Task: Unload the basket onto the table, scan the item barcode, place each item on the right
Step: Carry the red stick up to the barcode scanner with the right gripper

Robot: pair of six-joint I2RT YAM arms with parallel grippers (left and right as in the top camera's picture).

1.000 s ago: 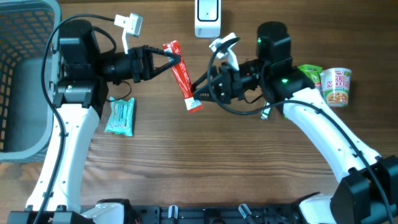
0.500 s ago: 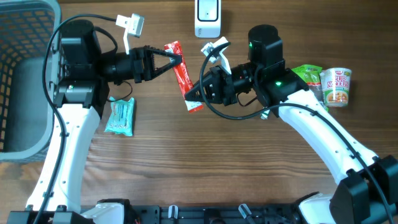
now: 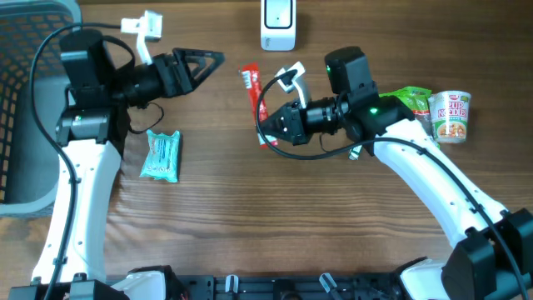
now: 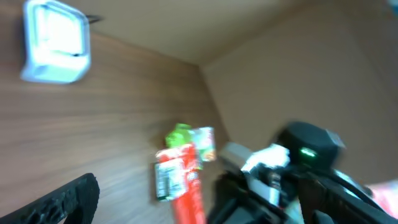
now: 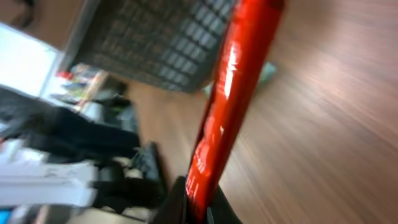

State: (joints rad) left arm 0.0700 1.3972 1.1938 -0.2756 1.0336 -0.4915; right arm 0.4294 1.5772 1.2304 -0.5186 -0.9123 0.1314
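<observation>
Red packet (image 3: 252, 92) pinched at lower end by right gripper (image 3: 268, 132); left gripper (image 3: 216, 60) spread wide, empty, at packet's ten o'clock.

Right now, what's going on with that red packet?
Right gripper shut on red packet. Left gripper open, apart from it. White scanner nearby, nothing between.

At the far left of the wooden table (image 3: 275, 217), a gray mesh basket (image 3: 21, 50), partly cut off by the edge of view. Just right of the basket, near its lower corner, a teal snack packet (image 3: 160, 156) lying flat on the wood. Well apart from the basket, at the opposite side, a Cup Noodles tub (image 3: 450, 117) lying on its side, with a green pouch (image 3: 414, 100) just beside it on the basket-facing side.
</observation>
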